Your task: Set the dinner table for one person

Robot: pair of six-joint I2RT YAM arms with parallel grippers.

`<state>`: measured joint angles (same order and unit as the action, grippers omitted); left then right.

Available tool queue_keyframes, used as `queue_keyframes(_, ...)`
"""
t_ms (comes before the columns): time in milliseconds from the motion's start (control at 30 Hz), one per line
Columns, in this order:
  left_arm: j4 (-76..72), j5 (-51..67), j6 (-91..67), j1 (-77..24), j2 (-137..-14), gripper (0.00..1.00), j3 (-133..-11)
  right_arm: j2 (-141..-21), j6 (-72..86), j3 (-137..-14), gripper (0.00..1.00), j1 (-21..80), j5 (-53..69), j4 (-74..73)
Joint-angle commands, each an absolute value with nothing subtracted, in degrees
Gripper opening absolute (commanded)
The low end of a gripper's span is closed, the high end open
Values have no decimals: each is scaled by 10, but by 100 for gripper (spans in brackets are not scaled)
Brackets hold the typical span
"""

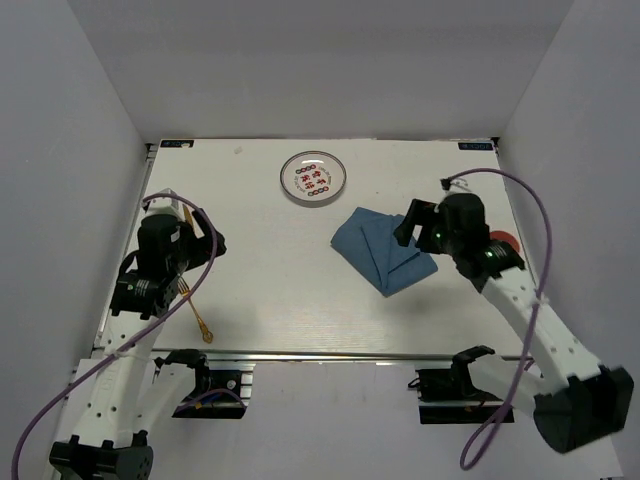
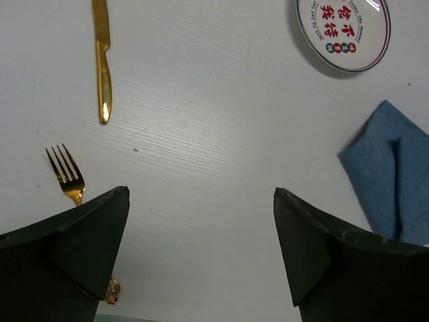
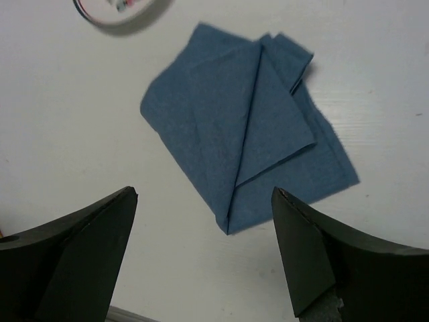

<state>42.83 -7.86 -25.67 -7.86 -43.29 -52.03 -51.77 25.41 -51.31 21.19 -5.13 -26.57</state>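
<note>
The white dinner table (image 1: 270,290) carries a round plate (image 1: 314,178) with red characters at the back middle. A folded blue cloth (image 1: 385,250) lies right of centre. A gold fork (image 1: 197,315) lies near the front left, and a gold knife (image 2: 102,67) lies beyond it. My left gripper (image 1: 205,240) hovers open above the fork (image 2: 67,174), with bare table between its fingers. My right gripper (image 1: 410,225) hangs open over the right part of the cloth (image 3: 248,141), holding nothing.
A red object (image 1: 503,240) shows partly behind the right arm near the table's right edge. A metal rail (image 1: 320,355) runs along the front edge. Grey walls close in the left, right and back. The plate's rim (image 3: 117,10) shows in the right wrist view.
</note>
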Motion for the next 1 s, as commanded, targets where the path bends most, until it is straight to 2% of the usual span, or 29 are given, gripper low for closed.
queue_keyframes(0,387,-38,-244,-69,-433,98,-516,-606,267,-539,85,221,15,-171)
queue_keyframes(100,384,-13,-239,-69,-451,98,-516,-790,236,-613,77,252,3,-166)
queue_keyframes(200,385,-5,-236,-69,-462,98,-515,-918,210,-690,72,284,-79,-198)
queue_keyframes(400,382,-3,-233,-74,-458,98,-511,-1075,197,-840,70,326,-209,-273)
queue_keyframes(633,382,-1,-230,-74,-468,98,-512,-1136,209,-877,61,351,-322,-291)
queue_keyframes(833,380,18,-229,-74,-469,98,-511,-1146,215,-866,52,354,-349,-282)
queue_keyframes(967,380,20,-228,-74,-471,98,-511,-1143,217,-863,39,356,-350,-278)
